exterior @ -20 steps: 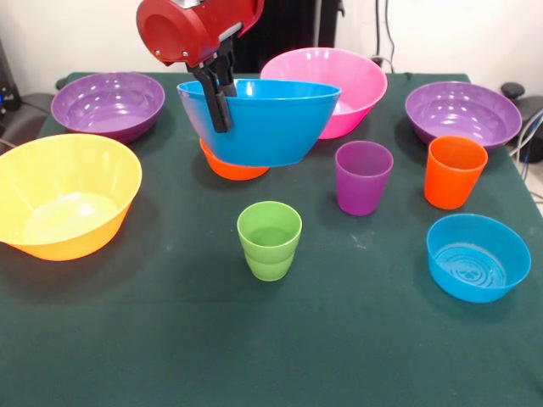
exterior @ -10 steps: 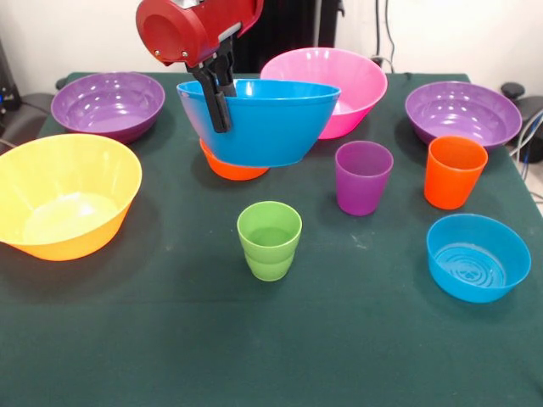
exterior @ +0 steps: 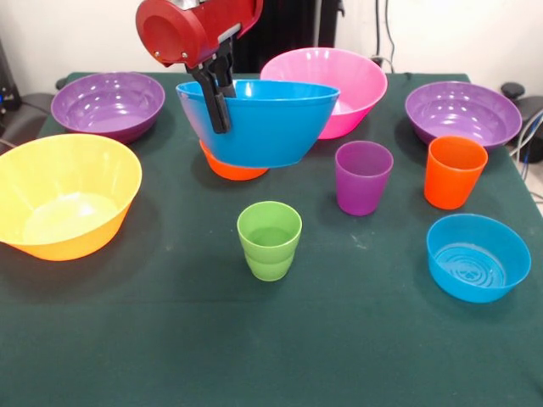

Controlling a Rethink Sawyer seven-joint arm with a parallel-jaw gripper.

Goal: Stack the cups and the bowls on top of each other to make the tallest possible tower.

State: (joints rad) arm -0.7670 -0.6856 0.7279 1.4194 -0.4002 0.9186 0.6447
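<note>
My gripper point(exterior: 219, 100) is shut on the left rim of the medium blue bowl point(exterior: 271, 123) and holds it tilted in the air, above and behind the green cup point(exterior: 270, 240). The green cup stands alone at the table's middle. The small orange bowl point(exterior: 231, 168) sits on the table, mostly hidden behind the lifted blue bowl. The purple cup point(exterior: 363, 177) and the orange cup point(exterior: 454, 172) stand to the right. The small shallow blue bowl point(exterior: 478, 257) sits at the right front. No stack stands on the table.
The large yellow-orange bowl point(exterior: 64, 197) sits at the left. Two wide purple bowls sit at the far left point(exterior: 108, 105) and far right point(exterior: 462, 114). The large pink bowl point(exterior: 339, 80) sits at the back, behind the lifted bowl. The table is covered in dark green cloth point(exterior: 170, 339).
</note>
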